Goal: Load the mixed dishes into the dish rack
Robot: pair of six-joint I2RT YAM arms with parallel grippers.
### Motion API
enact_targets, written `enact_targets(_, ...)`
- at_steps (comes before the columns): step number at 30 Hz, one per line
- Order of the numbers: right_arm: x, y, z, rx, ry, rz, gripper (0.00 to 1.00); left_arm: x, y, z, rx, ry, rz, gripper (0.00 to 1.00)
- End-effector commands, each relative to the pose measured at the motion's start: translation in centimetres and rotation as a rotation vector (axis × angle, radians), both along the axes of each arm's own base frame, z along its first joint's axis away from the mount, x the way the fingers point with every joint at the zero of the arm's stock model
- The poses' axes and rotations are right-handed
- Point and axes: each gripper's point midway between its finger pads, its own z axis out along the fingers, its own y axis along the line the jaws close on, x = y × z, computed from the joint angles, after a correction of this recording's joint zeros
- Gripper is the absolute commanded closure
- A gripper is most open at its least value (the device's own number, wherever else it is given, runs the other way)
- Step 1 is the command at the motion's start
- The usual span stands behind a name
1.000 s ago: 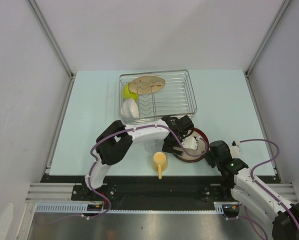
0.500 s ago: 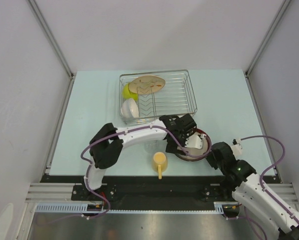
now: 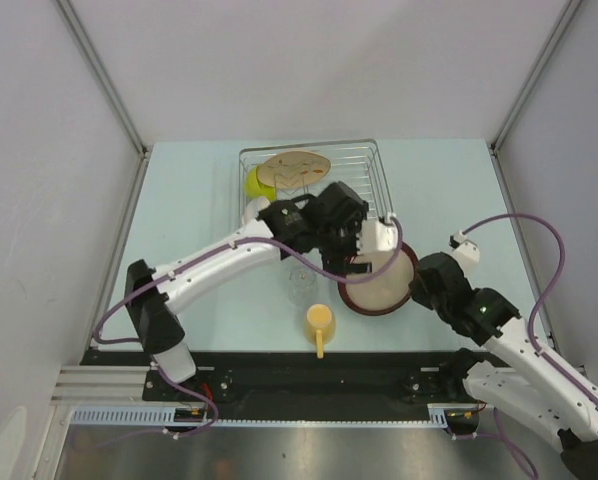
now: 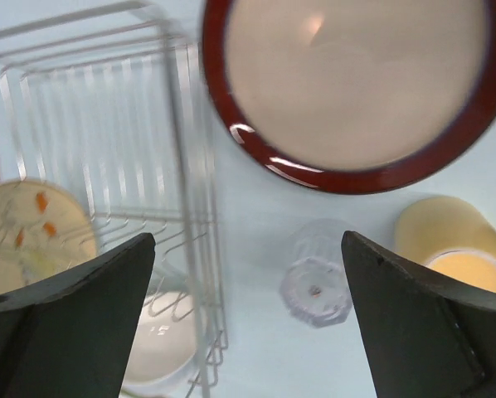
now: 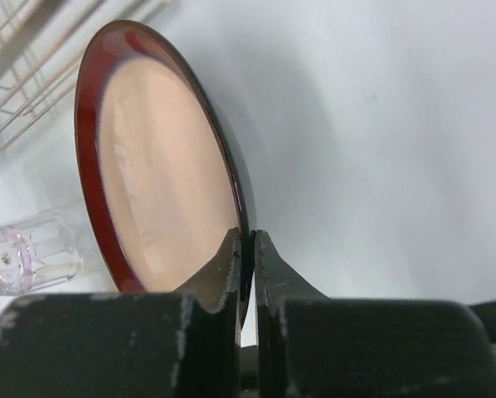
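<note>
Right end effector (image 5: 246,249) clenched on the right rim of the red-rimmed plate (image 3: 379,285), tilted at the dish rack's (image 3: 383,180) near-right corner; rack lies far-left of it, left end effector (image 3: 357,240) released above.

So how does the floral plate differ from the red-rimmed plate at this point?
The floral plate sits inside the dish rack; the red-rimmed plate is outside it, pinched at its rim by the right hand. The floral plate bears orange marks; the red-rimmed plate's face is plain. Both are round and tan.
</note>
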Motion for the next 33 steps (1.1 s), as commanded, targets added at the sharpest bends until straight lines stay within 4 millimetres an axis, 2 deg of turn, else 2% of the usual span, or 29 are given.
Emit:
enact_targets(1,4.6,1.5,9.6,-0.007,-0.3,0.059,1.0,3.8,4.2,8.8,-0.193,-0.022,0.177,0.0)
enact_targets(3,4.9,1.4,10.7,-0.072,-0.314,0.102,1.0,4.2,6.2,11.3,-0.244,-0.037,0.214,0.0)
enact_targets(4,5.3,1.8,11.8,-0.083,-0.33,0.119,1.0,5.3,7.8,11.9,-0.266,-0.043,0.265,0.0)
enact_targets(5,5.4,1.9,12.1,-0.12,-0.33,0.16,1.0,5.6,8.8,12.0,-0.276,-0.041,0.288,0.0)
enact_targets(6,5.4,2.1,12.4,-0.139,-0.327,0.183,1.0,5.3,9.9,13.3,-0.313,-0.054,0.3,0.0)
enact_targets(7,5.4,2.2,13.5,-0.156,-0.334,0.206,1.0,6.2,11.6,13.7,-0.338,-0.055,0.353,0.0)
enact_targets(9,5.3,2.9,14.0,-0.208,-0.327,0.283,1.0,6.4,13.1,14.1,-0.389,-0.025,0.387,0.0)
enact_targets(10,5.1,3.0,15.2,-0.217,-0.34,0.301,1.0,7.2,15.4,15.1,-0.425,-0.044,0.444,0.0)
enact_targets(13,4.8,3.5,17.5,-0.277,-0.386,0.369,1.0,8.2,19.0,15.4,-0.493,-0.013,0.547,0.01)
enact_targets(14,4.9,4.0,19.5,-0.275,-0.429,0.391,1.0,8.4,19.9,15.5,-0.512,-0.005,0.573,0.0)
enact_targets(15,5.0,4.3,20.6,-0.31,-0.456,0.422,1.0,9.1,21.7,15.4,-0.537,0.002,0.637,0.01)
enact_targets(17,6.0,5.0,23.6,-0.352,-0.512,0.435,1.0,9.2,22.9,14.9,-0.576,0.035,0.672,0.0)
enact_targets(18,6.3,5.7,25.1,-0.368,-0.551,0.446,1.0,9.7,24.4,14.5,-0.597,0.059,0.727,0.0)
enact_targets(20,7.4,6.1,26.8,-0.506,-0.6,0.474,1.0,9.7,25.2,13.5,-0.622,0.108,0.752,0.0)
enact_targets(21,8.5,7.8,28.1,-0.545,-0.648,0.498,1.0,9.9,26.3,13.2,-0.635,0.12,0.79,0.0)
enact_targets(22,9.1,7.8,28.9,-0.673,-0.675,0.523,1.0,10.0,26.7,12.2,-0.635,0.138,0.804,0.0)
enact_targets(23,9.8,8.3,29.5,-0.745,-0.7,0.531,1.0,9.9,27.0,12.0,-0.646,0.143,0.811,0.0)
enact_targets(24,10.6,9.2,31.0,-0.765,-0.776,0.511,1.0,10.0,27.8,11.7,-0.654,0.146,0.837,0.0)
enact_targets(25,11.4,10.3,31.0,-0.81,-0.806,0.537,1.0,10.0,28.0,10.9,-0.653,0.164,0.85,0.0)
enact_targets(26,12.0,10.6,31.5,-0.922,-0.842,0.569,1.0,10.0,28.3,10.7,-0.659,0.168,0.852,0.0)
enact_targets(27,12.6,11.2,32.3,-0.931,-0.911,0.544,1.0,10.0,29.2,10.5,-0.667,0.164,0.877,0.0)
enact_targets(28,13.5,11.9,31.8,-0.984,-0.928,0.585,1.0,10.1,29.5,10.0,-0.667,0.171,0.888,0.0)
enact_targets(29,14.1,11.9,32.5,-1.042,-0.967,0.591,1.0,10.0,29.8,9.7,-0.669,0.175,0.891,0.0)
enact_targets(30,14.4,13.1,32.8,-1.049,-1.031,0.647,1.0,10.0,30.2,9.5,-0.672,0.176,0.903,0.0)
enact_targets(32,15.9,12.8,32.0,-1.097,-1.052,0.692,1.0,10.0,30.6,8.7,-0.672,0.195,0.916,0.0)
enact_targets(33,15.9,13.5,32.4,-1.087,-1.115,0.726,1.0,10.0,30.9,8.5,-0.676,0.201,0.922,0.0)
